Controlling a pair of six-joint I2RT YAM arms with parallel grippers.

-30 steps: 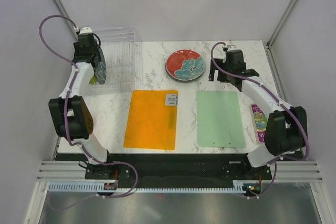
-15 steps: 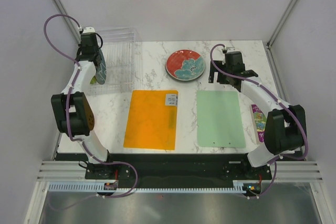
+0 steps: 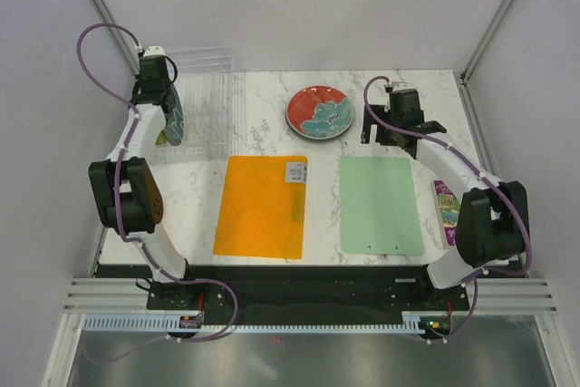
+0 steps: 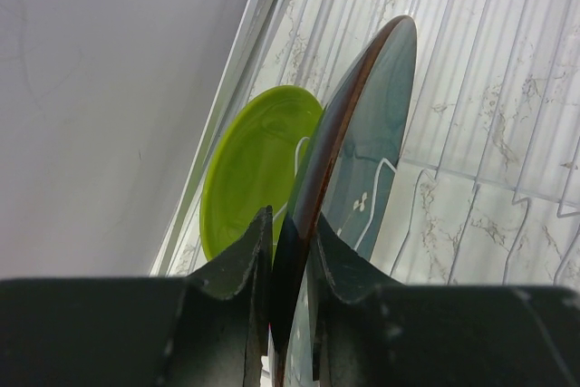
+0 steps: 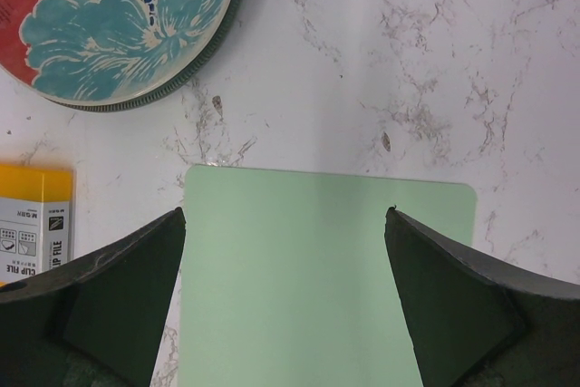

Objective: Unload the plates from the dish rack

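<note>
The clear dish rack (image 3: 210, 97) stands at the back left of the table. A dark teal-blue plate (image 4: 367, 142) with a reddish rim stands upright in it, and my left gripper (image 4: 292, 217) is shut on that rim from above. A smaller lime-green plate (image 4: 249, 165) leans just behind it, towards the wall. In the top view the left gripper (image 3: 164, 97) hangs over the teal plate (image 3: 173, 120). The red plate with teal flowers (image 3: 319, 112) lies flat at back centre, and a grey-green rim (image 5: 201, 53) shows under its edge. My right gripper (image 5: 285, 212) is open and empty.
An orange mat (image 3: 262, 206) and a pale green mat (image 3: 381, 204) lie flat in front. The right gripper (image 3: 399, 131) hovers above the green mat's far edge (image 5: 326, 178). A purple packet (image 3: 445, 210) lies at the right edge. The left wall runs close beside the rack.
My left gripper has closed onto the teal plate's rim and shifted slightly to the right. The right arm has barely moved.
</note>
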